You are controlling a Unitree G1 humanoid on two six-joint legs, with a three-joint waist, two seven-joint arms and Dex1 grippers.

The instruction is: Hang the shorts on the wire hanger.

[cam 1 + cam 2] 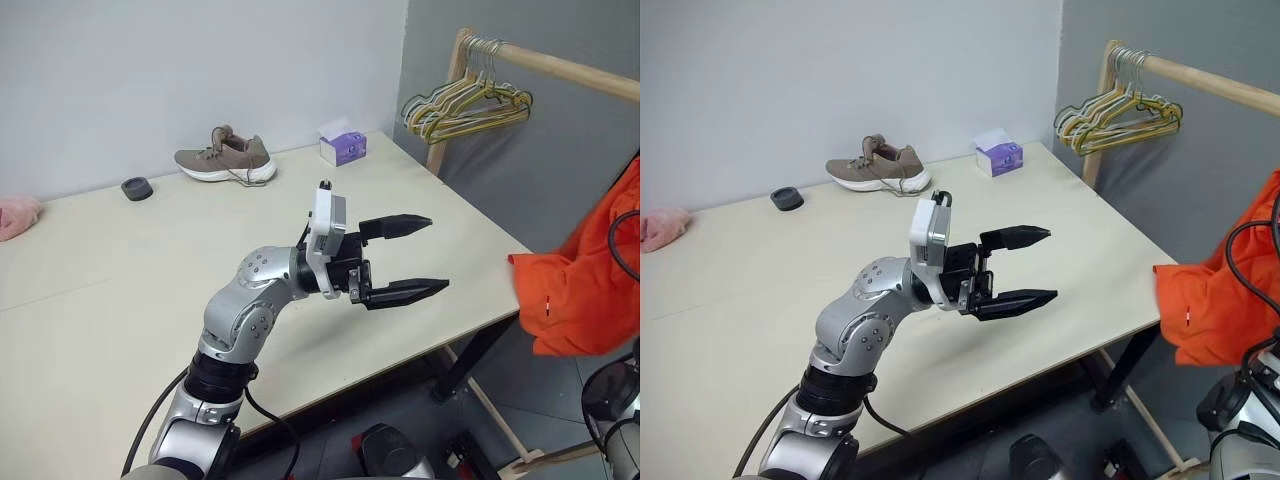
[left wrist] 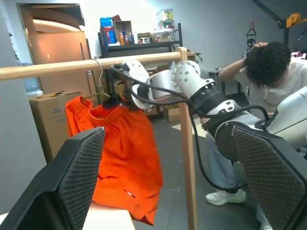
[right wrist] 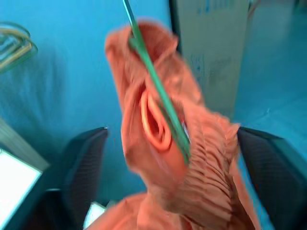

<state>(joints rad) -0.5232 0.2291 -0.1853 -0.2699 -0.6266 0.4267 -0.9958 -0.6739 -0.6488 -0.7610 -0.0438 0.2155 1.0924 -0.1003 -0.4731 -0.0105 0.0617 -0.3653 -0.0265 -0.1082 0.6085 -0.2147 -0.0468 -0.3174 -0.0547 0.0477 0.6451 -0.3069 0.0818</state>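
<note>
- The left gripper [image 1: 420, 258] is held above the pale table [image 1: 120, 280], pointing toward the table's right edge. Its two black fingers stand wide apart with nothing between them.
- The shorts [image 2: 120, 153], bright orange, hang from the wooden rail [image 2: 86, 65] beyond the table's right edge. In the left wrist view they drape downward, their lower hem reaching the level of the table corner.
- The wire hanger [image 3: 156, 86] shows in the right wrist view as a thin dark strand running diagonally across the gathered waistband, with cloth bunched around it. Whether the wire passes fully through the waistband cannot be told, as that view is blurred.
- The right gripper's fingers [image 3: 81, 172] flank the shorts on both sides in its wrist view, standing well apart and not closed on the cloth. Contact between pads and cloth cannot be determined.
- The right arm [image 2: 201, 91] reaches up beside the rail's upright post, close to the top of the shorts.
- A bunch of yellow and green hangers [image 1: 465, 105] hangs farther along the same rail.
- On the table's far side lie a brown shoe [image 1: 225, 160], a tissue box [image 1: 343, 146], a small dark disc [image 1: 137, 188] and a pink cloth [image 1: 15, 215].
- A person [image 2: 268, 76] sits behind the rail.
</note>
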